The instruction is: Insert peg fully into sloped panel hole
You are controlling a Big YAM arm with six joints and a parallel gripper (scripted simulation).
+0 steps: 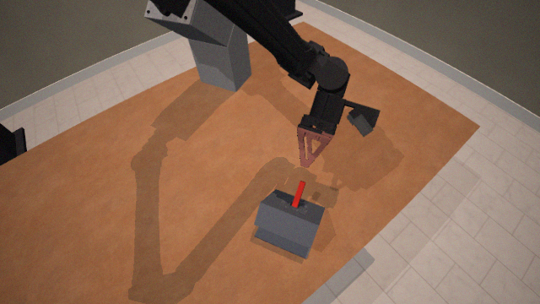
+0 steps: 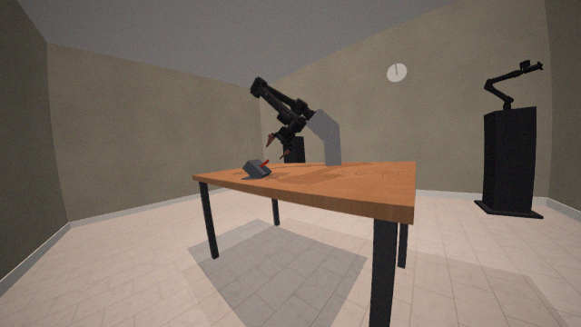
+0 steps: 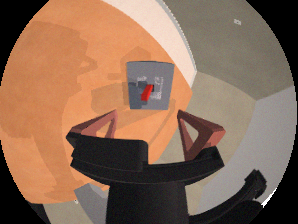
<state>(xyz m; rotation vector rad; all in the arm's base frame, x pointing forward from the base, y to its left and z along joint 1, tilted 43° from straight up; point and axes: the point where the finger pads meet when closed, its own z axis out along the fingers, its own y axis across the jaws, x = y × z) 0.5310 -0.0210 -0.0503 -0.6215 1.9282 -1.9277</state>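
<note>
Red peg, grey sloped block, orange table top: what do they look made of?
Red peg: likely matte plastic; flat uniform colour, no shine.
Grey sloped block: painted metal or plastic; dull, even faces.
Orange table top: wood or laminate; faint mottling, lighter edge.

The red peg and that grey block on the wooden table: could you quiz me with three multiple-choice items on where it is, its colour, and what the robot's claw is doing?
1. Where is the peg?
A. Flat on the table
B. Sticking out of the grey sloped block's hole
C. Between the fingers

2. What colour is the peg?
A. Red
B. Blue
C. Green

3. How does the gripper stand?
A. Shut on the peg
B. Open, apart from the peg
C. Shut on the block

Answers: B, the slim red peg rises from the grey sloped block; A, it shows red; B, the gripper has its fingers spread, with the peg beyond them.
</note>
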